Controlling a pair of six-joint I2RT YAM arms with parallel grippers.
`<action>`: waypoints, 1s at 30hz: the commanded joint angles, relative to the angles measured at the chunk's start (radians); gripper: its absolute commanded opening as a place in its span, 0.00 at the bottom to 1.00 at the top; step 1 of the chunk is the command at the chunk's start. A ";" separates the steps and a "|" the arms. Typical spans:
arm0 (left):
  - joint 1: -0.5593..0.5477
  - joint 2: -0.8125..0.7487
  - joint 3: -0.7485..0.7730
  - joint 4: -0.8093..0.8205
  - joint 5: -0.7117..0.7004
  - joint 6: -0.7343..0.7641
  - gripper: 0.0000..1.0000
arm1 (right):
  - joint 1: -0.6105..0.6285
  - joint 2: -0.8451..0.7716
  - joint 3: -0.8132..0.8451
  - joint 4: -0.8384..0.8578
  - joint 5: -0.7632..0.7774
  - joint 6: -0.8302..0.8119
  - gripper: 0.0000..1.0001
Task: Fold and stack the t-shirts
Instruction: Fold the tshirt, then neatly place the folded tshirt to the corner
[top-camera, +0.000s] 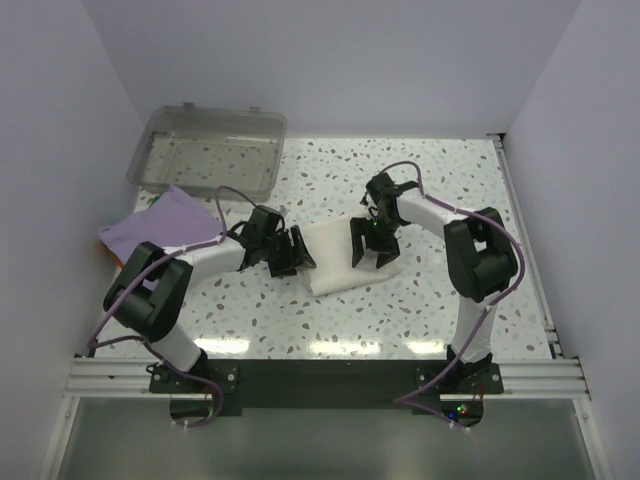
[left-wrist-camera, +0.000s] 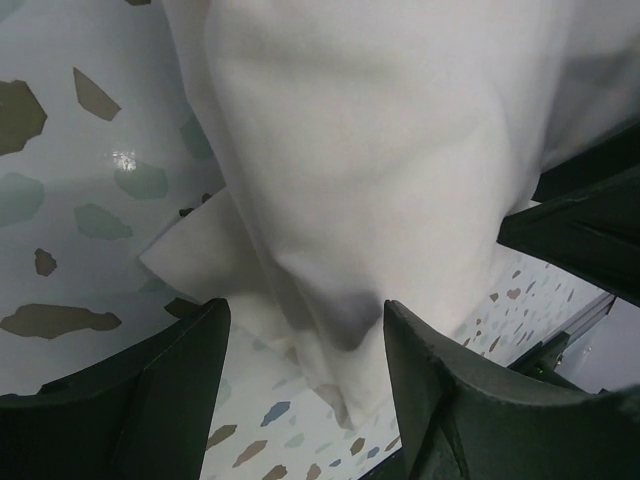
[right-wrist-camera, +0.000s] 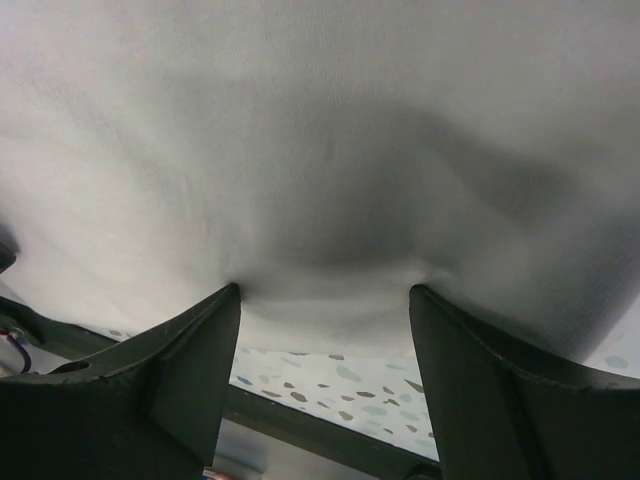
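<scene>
The cream-white t-shirt (top-camera: 333, 258) lies folded into a small rectangle in the middle of the table; its red logo is hidden. My left gripper (top-camera: 296, 252) is open at the shirt's left edge, and in the left wrist view (left-wrist-camera: 305, 345) a fold of the white cloth (left-wrist-camera: 370, 170) lies between its spread fingers. My right gripper (top-camera: 368, 250) is open over the shirt's right part, its fingertips (right-wrist-camera: 215, 310) touching the white cloth (right-wrist-camera: 320, 150). The lavender-purple t-shirt (top-camera: 160, 226) lies folded at the far left, apart from both grippers.
A clear plastic bin (top-camera: 212, 148) stands at the back left, just behind the lavender shirt. The speckled table (top-camera: 440, 310) ends in a metal rail at the near edge. White walls close in the left, right and back.
</scene>
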 joint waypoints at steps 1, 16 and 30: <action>-0.002 0.026 0.005 0.034 -0.039 -0.020 0.68 | -0.005 0.017 0.007 0.028 0.039 -0.019 0.72; -0.026 0.140 0.036 0.040 -0.084 -0.032 0.73 | -0.005 0.025 0.043 0.015 0.031 -0.027 0.72; -0.104 0.307 0.144 0.084 -0.044 -0.051 0.60 | -0.005 0.019 0.024 0.031 0.003 -0.016 0.72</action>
